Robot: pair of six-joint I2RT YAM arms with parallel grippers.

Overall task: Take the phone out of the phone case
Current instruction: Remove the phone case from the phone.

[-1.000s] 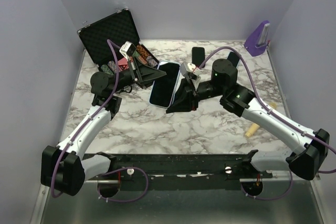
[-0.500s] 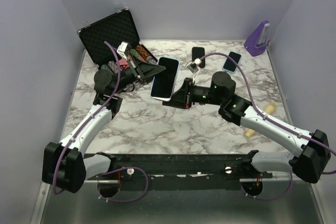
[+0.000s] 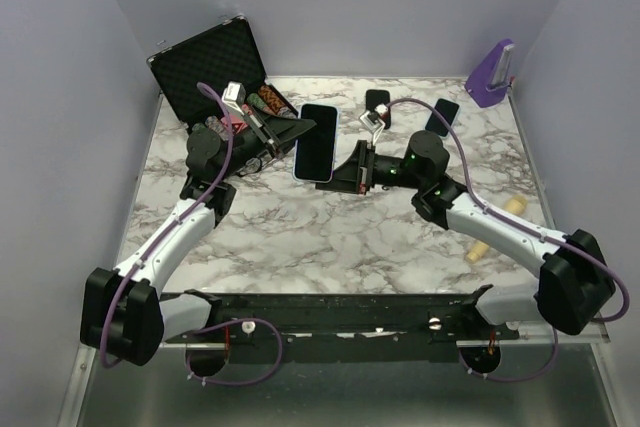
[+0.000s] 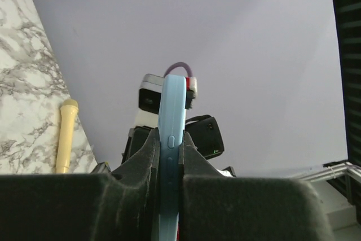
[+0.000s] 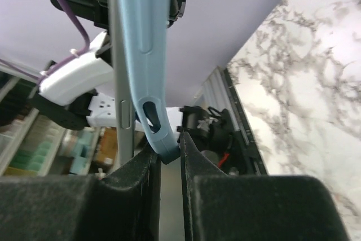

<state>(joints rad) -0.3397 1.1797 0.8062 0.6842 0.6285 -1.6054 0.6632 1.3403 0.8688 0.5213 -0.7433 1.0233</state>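
A phone [image 3: 315, 142] with a dark screen, in a light blue phone case [image 5: 148, 55], is held in the air between both arms, above the back middle of the table. My left gripper [image 3: 298, 135] is shut on its left side; in the left wrist view the blue case edge [image 4: 171, 134] is clamped between the jaws of that gripper [image 4: 169, 145]. My right gripper [image 3: 335, 177] is shut on the case's lower corner [image 5: 167, 149]. There the blue case bends away from the phone's grey edge [image 5: 123, 83].
An open black foam-lined box [image 3: 215, 67] with poker chips stands at the back left. Two other dark phones [image 3: 377, 102] [image 3: 443, 115] lie at the back. A purple object [image 3: 490, 72] sits in the back right corner. A pale yellow cylinder [image 3: 495, 227] lies at the right.
Both grippers have carried the phone toward the back of the table. The right arm has swung back, and the phone now stands straighter.
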